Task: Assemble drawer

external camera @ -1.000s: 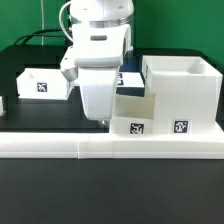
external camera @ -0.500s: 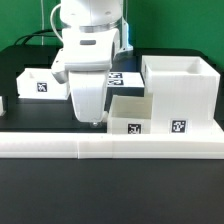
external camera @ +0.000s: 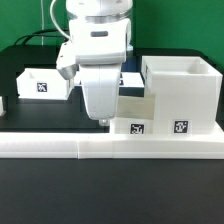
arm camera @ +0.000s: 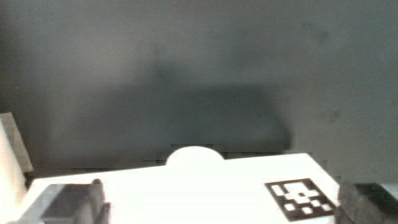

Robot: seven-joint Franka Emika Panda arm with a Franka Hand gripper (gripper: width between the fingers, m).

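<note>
The drawer's large white shell (external camera: pixel 181 92) stands at the exterior view's right, with a tag on its front. A small open-top tray (external camera: pixel 136 112) sits against its left side. My gripper (external camera: pixel 103 118) hangs just in front of this tray's left part and hides it. In the wrist view the tray's white face (arm camera: pixel 196 190) shows its round knob (arm camera: pixel 192 156) and a tag (arm camera: pixel 304 195). My gripper (arm camera: pixel 222 206) is open, with one dark finger (arm camera: pixel 71 205) on either side of the face, apart from it. A second tray (external camera: pixel 42 83) sits at the left.
The long low white rail (external camera: pixel 110 146) runs across the front. The marker board (external camera: pixel 130 79) lies behind my gripper. A white piece (external camera: pixel 2 104) shows at the far left edge. A white edge (arm camera: pixel 9 150) borders the wrist view. The table is black.
My gripper swung toward the exterior view's left half a second ago and has come back right, now covering the small tray's left part. The small tray and shell have shifted slightly right.
</note>
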